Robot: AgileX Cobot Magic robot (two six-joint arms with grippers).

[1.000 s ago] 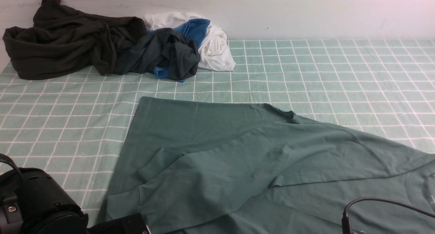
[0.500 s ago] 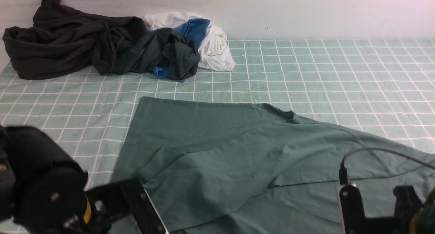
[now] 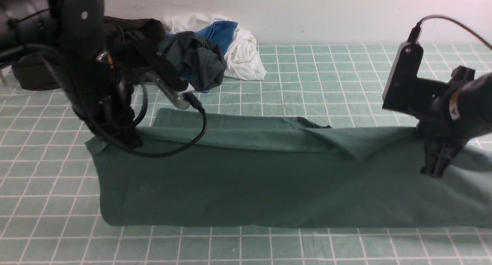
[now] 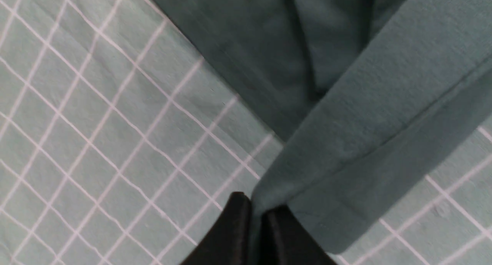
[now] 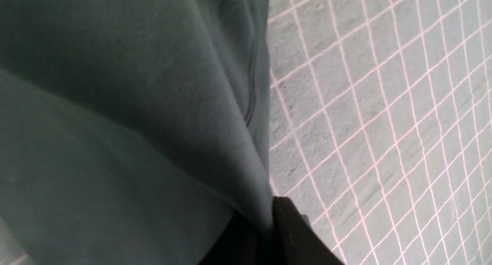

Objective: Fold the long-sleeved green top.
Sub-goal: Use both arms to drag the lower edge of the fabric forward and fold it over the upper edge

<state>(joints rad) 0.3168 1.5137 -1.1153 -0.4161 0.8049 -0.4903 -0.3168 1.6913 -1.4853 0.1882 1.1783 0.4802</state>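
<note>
Left gripper (image 3: 130,143) and right gripper (image 3: 435,172) have risen, both clamped on the green long-sleeved top (image 3: 250,180); I judge only its first fold underway.

Large sage-green cotton jersey top (image 3: 246,188) now doubled into a long band, near edge carried forward, left gripper (image 3: 130,142) and right gripper (image 3: 433,171) risen, pinching it

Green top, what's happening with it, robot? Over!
Left gripper shut on green top edge. Right gripper shut on it too. Top doubled lengthwise, held edge raised. Clothes pile at back wall, not in the way.
</note>
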